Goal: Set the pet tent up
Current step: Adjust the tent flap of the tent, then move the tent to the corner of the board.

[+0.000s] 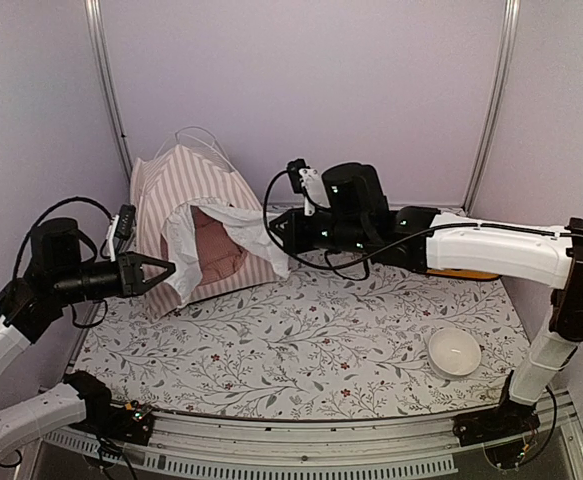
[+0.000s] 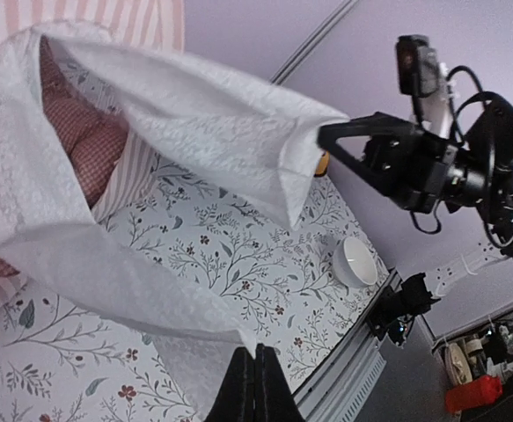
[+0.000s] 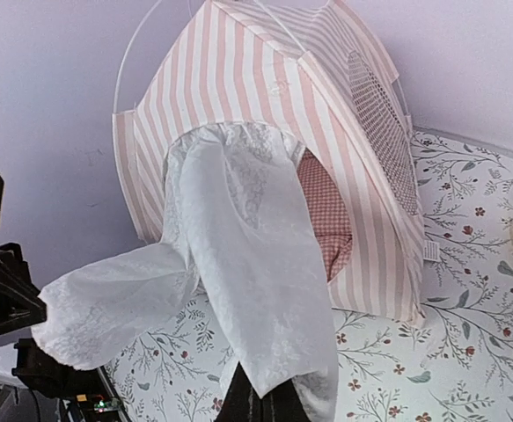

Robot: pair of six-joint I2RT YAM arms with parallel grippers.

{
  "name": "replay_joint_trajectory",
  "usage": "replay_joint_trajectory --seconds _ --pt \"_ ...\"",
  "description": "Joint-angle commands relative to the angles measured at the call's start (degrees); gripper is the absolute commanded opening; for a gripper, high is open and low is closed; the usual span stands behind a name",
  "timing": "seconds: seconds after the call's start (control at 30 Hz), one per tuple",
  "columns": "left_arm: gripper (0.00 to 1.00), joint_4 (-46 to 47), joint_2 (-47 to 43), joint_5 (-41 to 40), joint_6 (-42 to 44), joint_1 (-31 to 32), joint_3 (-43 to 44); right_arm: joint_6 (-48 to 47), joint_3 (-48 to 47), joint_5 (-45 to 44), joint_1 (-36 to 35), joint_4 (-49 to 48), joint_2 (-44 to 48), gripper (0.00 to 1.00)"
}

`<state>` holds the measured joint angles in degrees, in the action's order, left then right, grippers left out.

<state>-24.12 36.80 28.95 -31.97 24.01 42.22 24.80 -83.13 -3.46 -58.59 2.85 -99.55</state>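
Left gripper and right gripper each pinch a flap of the door curtain, spreading it. Upright at far left, the pet tent looks set up; only releasing the curtain seems left.

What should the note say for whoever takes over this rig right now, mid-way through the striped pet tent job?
Left gripper: shut on one panel of the white sheer door curtain, drawn to the left.
Right gripper: shut on the other panel, drawn to the right.
Pink-and-white striped fabric pet tent: upright at the back left of the table, pink checked cushion inside.
Small white bowl: near right, apart from both arms.
Done: tent stands, door held open.
Left: probably release the panels and back away without tipping the tent.
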Motion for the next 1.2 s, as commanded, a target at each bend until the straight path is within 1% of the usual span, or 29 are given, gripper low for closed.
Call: replay_joint_trajectory --seconds 0.0,0.13,0.2,0.3,0.4,0.47,0.53,0.6,0.63,0.67,0.7,0.83,0.93,1.0,1.07,1.17 --pt "0.0 -4.35 -2.82 -6.59 -8.53 0.42 -8.37 -6.34 0.87 -4.52 -0.12 13.65 1.86 0.0" --pt "0.0 1.56 -5.17 -6.62 -16.21 0.45 -20.99 -9.12 1.53 -3.1 -1.02 15.58 1.13 0.0" --pt "0.0 3.18 -5.66 -7.97 -19.23 0.45 -26.26 -10.51 1.15 -0.45 -2.06 15.77 -0.75 0.0" --pt "0.2 3.05 -5.41 -10.53 -19.54 0.42 -27.33 -11.65 -1.11 3.01 -4.15 15.35 -5.97 0.0" --pt "0.31 -0.56 -4.61 -14.73 -18.97 0.43 -25.75 -11.85 -4.36 5.56 -6.43 14.92 -12.09 0.0" --pt "0.43 -1.05 -4.46 -15.85 -20.17 0.5 -25.97 -12.05 -6.4 6.98 -7.17 14.48 -16.26 0.0" --pt "0.47 -1.84 -4.92 -17.03 -21.19 0.67 -25.86 -11.6 -7.84 8.89 -7.57 13.86 -19.96 0.0" --pt "0.5 -2.37 -6.22 -18.57 -21.48 1.13 -25.15 -10.93 -8.62 11.46 -7.57 12.57 -22.82 0.07" --pt "0.51 -2.23 -7.01 -19.28 -21.29 1.37 -24.57 -10.4 -8.8 12.95 -7.58 11.86 -23.84 0.13" --pt "0.52 -1.72 -7.76 -19.47 -21.22 1.39 -24.2 -10.08 -8.64 14.13 -7.59 11.16 -24.45 0.22" --pt "0.52 -0.96 -8.13 -19.4 -21.15 1.46 -23.91 -9.62 -8.37 14.89 -7.58 10.45 -24.88 0.34" --pt "0.54 0.72 -6.99 -19.17 -19.84 1.97 -22.03 -8.4 -6.63 15.01 -7.46 9.43 -23.77 0.56" --pt "0.53 3.26 -5.85 -19.01 -17.44 2.62 -19.56 -8.14 -4.12 13.62 -7.28 8.18 -20.47 0.67" --pt "0.53 5.54 -4.0 -18.32 -15.91 3.42 -17.98 -7.86 -2.0 12.5 -6.63 7.65 -17.34 0.72" --pt "0.51 8.34 -1.12 -17.88 -14.59 4.97 -16.92 -7.09 0.35 11.78 -5.5 6.86 -14.13 0.74" --pt "0.49 13.32 4.19 -20.31 -14.18 9.55 -16.2 -4.79 5.53 10.72 -2.39 3.93 -7.77 0.79"
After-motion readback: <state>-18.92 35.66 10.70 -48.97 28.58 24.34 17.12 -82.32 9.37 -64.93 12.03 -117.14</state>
